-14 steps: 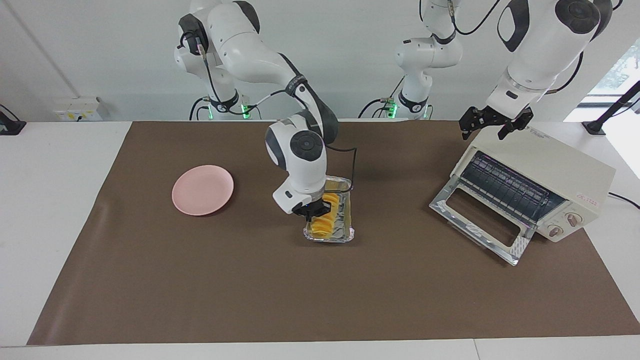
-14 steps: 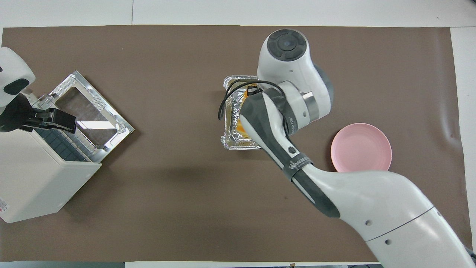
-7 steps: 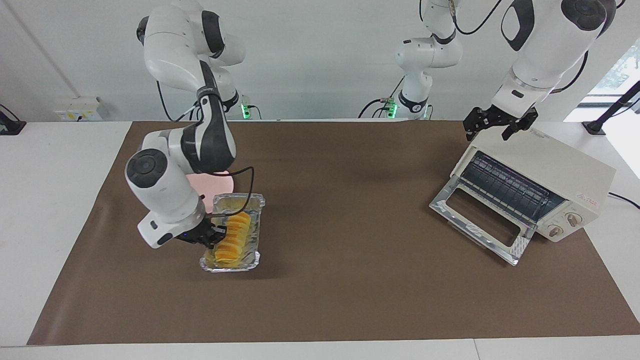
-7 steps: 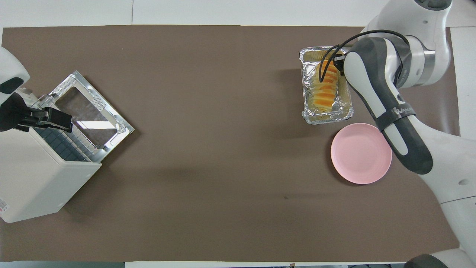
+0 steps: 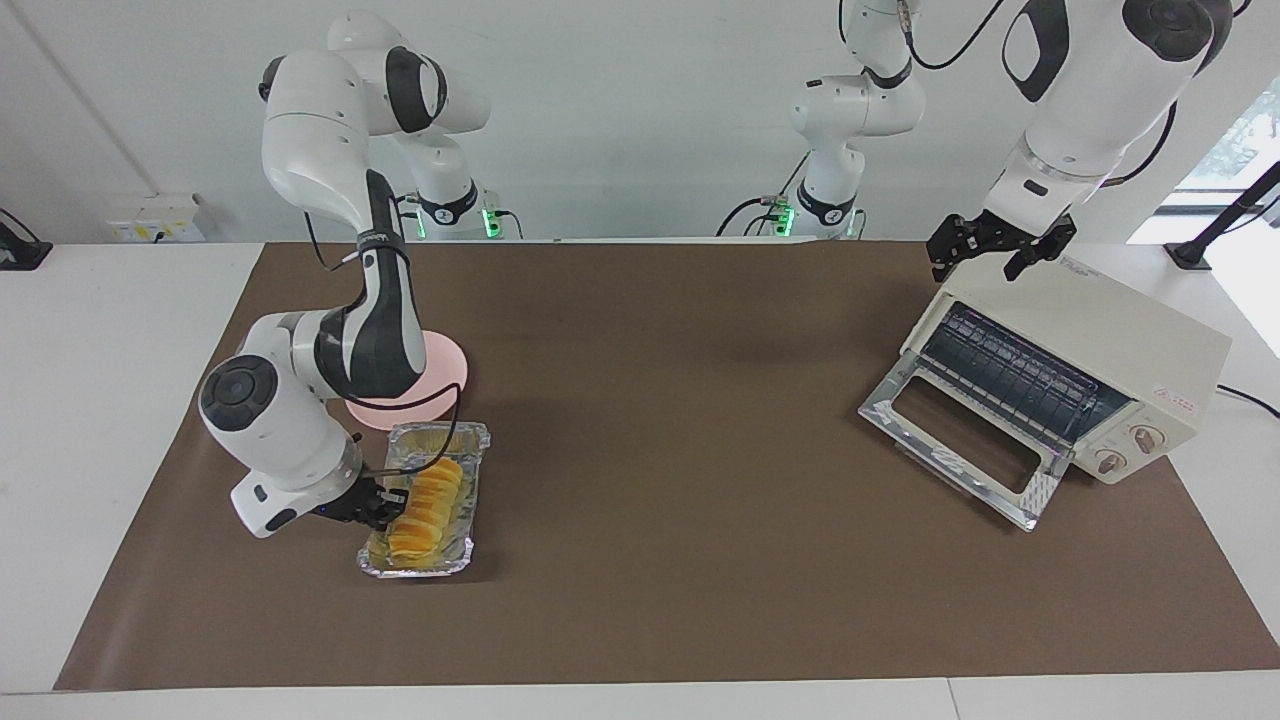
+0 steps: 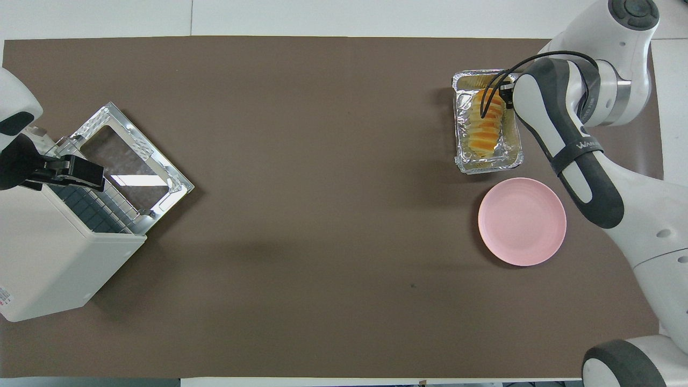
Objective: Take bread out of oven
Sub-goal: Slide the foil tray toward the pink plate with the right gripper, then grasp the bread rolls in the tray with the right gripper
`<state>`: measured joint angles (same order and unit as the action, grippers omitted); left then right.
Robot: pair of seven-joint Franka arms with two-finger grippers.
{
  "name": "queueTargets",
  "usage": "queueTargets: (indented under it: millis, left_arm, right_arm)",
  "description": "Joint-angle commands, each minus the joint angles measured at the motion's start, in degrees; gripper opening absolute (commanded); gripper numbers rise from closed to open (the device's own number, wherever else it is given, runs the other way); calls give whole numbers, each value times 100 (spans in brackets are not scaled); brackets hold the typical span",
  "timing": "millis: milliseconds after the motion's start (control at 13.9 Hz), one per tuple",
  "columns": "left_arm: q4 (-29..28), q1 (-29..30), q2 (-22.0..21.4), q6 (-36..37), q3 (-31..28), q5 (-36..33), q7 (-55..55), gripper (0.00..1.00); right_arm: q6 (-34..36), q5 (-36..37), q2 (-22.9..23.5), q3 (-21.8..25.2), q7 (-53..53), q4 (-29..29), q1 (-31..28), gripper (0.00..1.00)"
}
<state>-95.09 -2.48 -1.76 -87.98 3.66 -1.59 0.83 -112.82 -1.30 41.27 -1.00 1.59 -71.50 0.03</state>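
Foil tray (image 5: 424, 500) (image 6: 488, 130) with the bread (image 5: 425, 500) (image 6: 484, 129) in it lies on the brown mat (image 5: 660, 560) (image 6: 301, 226) of the table (image 5: 110, 330) (image 6: 376, 16), toward the right arm's end. The right tool (image 5: 388, 503) (image 6: 506, 95) is down at the tray's side; its fingers are clamped on the tray's rim. The facing view shows that tool low at the rim, level with the bread. From overhead the right arm covers most of the tool, and only a dark tip shows beside the loaf, with a black cable looping over the bread.

Just beside the tray, nearer to the robots, lies the pink plate (image 5: 440, 375) (image 6: 522, 221). Overhead it shows whole and bare; in the facing view the right arm's forearm stands in front of much of it.

Well apart from the right tool, at the left arm's end, stands the oven (image 5: 1075, 365) (image 6: 59, 252), its glass door (image 5: 960, 440) (image 6: 131, 161) dropped open and its wire rack bare. The left tool (image 5: 1000, 245) (image 6: 70, 172) hangs over the oven's top edge above the opening, its fingers spread apart and holding nothing. The oven's two knobs (image 5: 1130, 450) show only in the facing view.
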Motion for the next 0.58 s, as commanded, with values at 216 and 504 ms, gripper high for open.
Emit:
queueTargets:
  millis: [216, 504]
  left_arm:
    - [-45, 37, -105, -9, -6, 80, 40, 100]
    - [-45, 37, -105, -9, -6, 80, 49, 100]
  right_arm:
    - [-29, -19, 83, -67, -300, 162, -65, 14]
    - [-3, 129, 22, -50, -317, 171, -65, 100]
